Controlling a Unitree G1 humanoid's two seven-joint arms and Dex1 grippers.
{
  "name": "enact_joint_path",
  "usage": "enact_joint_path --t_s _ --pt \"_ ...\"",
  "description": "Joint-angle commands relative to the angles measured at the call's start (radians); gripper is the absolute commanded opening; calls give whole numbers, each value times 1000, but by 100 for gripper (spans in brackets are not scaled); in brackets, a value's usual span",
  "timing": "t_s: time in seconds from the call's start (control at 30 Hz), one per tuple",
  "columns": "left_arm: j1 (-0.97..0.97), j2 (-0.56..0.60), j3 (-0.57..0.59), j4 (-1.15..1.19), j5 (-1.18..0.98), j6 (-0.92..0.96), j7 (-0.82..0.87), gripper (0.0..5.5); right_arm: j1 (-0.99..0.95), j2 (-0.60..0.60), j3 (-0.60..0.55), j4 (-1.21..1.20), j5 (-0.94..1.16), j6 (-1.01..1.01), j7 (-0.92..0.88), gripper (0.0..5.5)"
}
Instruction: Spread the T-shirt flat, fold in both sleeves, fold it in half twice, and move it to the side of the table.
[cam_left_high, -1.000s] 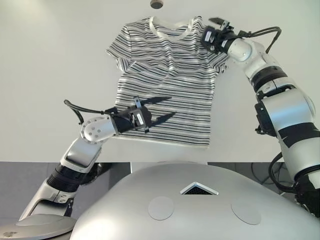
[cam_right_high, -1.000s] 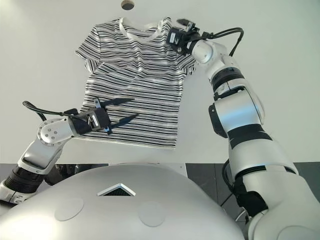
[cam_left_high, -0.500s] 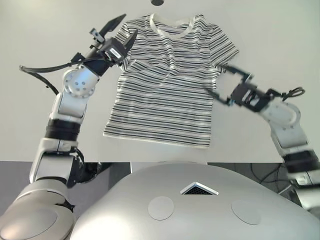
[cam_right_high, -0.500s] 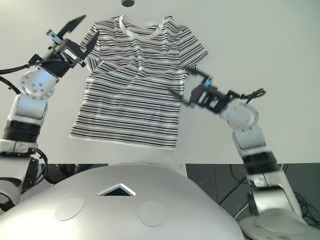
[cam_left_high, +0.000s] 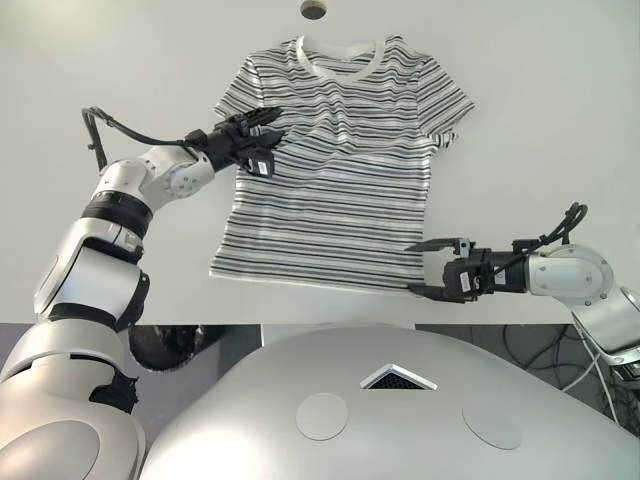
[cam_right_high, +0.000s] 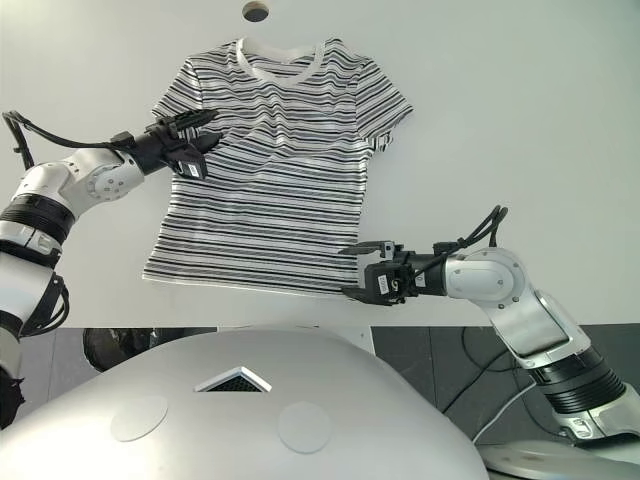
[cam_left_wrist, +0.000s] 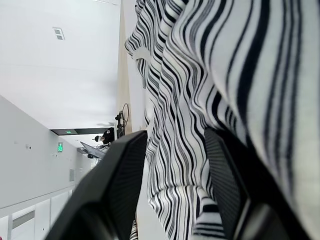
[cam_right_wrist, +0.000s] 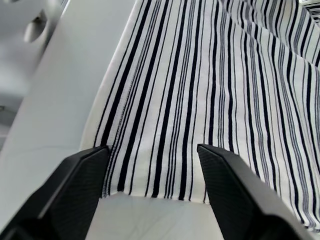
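The black-and-white striped T-shirt (cam_left_high: 335, 170) lies spread on the white table (cam_left_high: 540, 120), collar at the far side, with some wrinkles across the chest. My left gripper (cam_left_high: 265, 133) sits at the shirt's left sleeve, near the armpit. In the left wrist view it (cam_left_wrist: 175, 132) is open, with striped cloth between the fingers. My right gripper (cam_left_high: 432, 268) is low at the shirt's near right hem corner. In the right wrist view it (cam_right_wrist: 152, 150) is open, straddling the hem edge (cam_right_wrist: 150, 192).
A small dark round object (cam_left_high: 313, 8) sits at the table's far edge, beyond the collar. Bare white tabletop stretches to the left and right of the shirt. The table's near edge (cam_left_high: 500, 322) runs just below the hem.
The left gripper has moved out from over the middle of the shirt onto the sleeve by the armpit. The right gripper moved from the shirt's right shoulder to the near right hem corner.
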Motion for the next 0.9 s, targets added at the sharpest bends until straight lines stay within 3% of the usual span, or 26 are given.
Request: enact_joint_path --t_s 0.03,0.27,0.4,0.5,0.57,0.67,0.77,0.9 --pt "44 19 23 -17 -54 -18 -57 211 97 -104 -55 55 -18 33 45 332" --pt "147 10 147 -197 -399 -6 -284 211 282 -216 -156 113 65 1 111 332" --pt "269 65 124 -412 -592 28 -518 211 297 -211 -174 128 65 -13 115 332" --pt "313 105 142 -477 -601 65 -610 211 279 -196 -203 127 80 -37 106 332" --pt "306 96 166 -455 -585 86 -612 211 270 -182 -257 88 173 -48 120 332" --pt "311 57 240 -463 -657 149 -589 211 223 -129 -411 -6 536 5 195 332" --pt "331 -13 437 -569 -1105 407 -654 211 141 -27 -587 -34 879 84 172 332" --pt "424 6 611 -646 -1372 694 -674 211 35 58 -673 4 968 162 22 332"
